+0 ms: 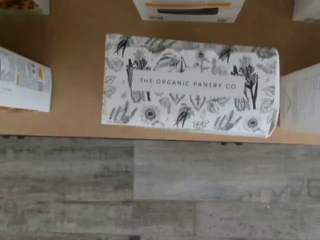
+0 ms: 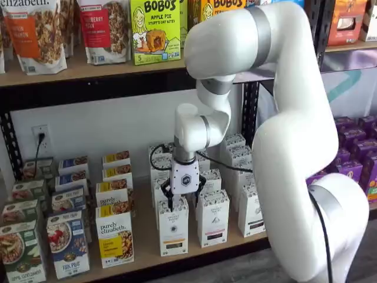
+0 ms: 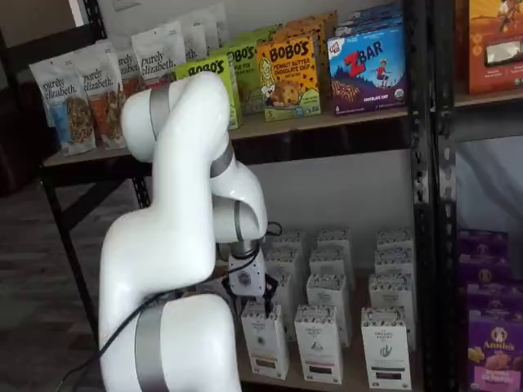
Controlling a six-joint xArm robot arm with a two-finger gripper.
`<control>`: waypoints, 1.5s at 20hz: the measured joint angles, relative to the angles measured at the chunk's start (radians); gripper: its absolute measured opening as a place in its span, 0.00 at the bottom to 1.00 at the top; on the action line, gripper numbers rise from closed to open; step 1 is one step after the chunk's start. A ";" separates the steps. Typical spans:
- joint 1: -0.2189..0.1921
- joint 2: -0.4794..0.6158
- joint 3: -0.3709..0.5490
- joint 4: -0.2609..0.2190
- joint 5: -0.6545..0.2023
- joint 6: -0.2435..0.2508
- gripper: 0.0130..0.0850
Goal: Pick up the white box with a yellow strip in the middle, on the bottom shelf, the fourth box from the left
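- The arm (image 2: 294, 118) is glossy white, built of thick rounded segments.
- Grey bands ring its joints.
- A thin black cable (image 2: 227, 167) runs along it.
- The gripper (image 2: 184, 203) has a white body with a small dark hexagonal logo and black fingers (image 2: 171, 203).

Below me I see a floor (image 1: 160, 190) of grey, weathered-looking planks with visible seams. Behind the shelving stands a plain white wall (image 2: 106, 127), evenly lit, and at the left of that frame a wall outlet (image 2: 40, 137) has a black cord plugged into it. Black perforated uprights (image 3: 423, 163) carry the racks, rising through the right half of the frame. At the upper right, behind a neighbouring rack, a pale panel bears a teal mark (image 2: 347, 82). At the far left of one frame the room is dim, with a dark frame (image 3: 49, 49) against a shadowed wall.
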 joint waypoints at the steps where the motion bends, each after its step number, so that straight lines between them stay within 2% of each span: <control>1: 0.000 0.010 -0.015 -0.014 0.007 0.012 1.00; 6: -0.003 0.067 -0.103 -0.020 0.051 0.016 1.00; 10: -0.013 0.105 -0.166 0.003 0.086 -0.012 1.00; 14: -0.025 0.123 -0.193 0.024 0.084 -0.041 1.00; 22: -0.039 0.146 -0.237 -0.021 0.096 -0.016 1.00; 30: -0.032 0.167 -0.265 -0.027 0.087 -0.005 1.00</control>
